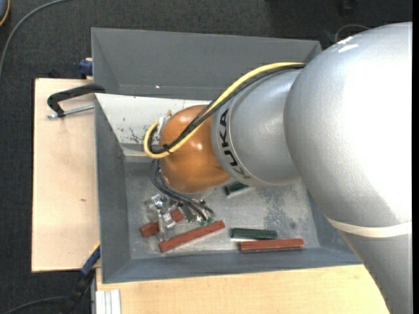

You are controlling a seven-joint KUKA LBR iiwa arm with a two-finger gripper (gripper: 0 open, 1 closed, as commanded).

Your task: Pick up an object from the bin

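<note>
- Since the task names no thing, I go by what lies nearest: a long red-brown stick (193, 235). It lies flat at about 7 o'clock on the floor of the bin (111, 195), at 5 o'clock from the jaws.
- The jaws hang low over that spot, under the orange cover (190, 156). I cannot tell how wide they are, or if they have hold of anything.
- The stick is long and thin. A grab near one end might let it tip and slip out.
- A small red piece (149, 229) lies close by, at 8 o'clock from the jaws. It could get pinched too, or pushed away.
- The bin wall at 6 o'clock is near the stick, so the jaws might bump it.
- Farther out at 4 o'clock, a dark green bar (254, 233) and a red bar (272, 244) lie side by side, out of the way.
</note>
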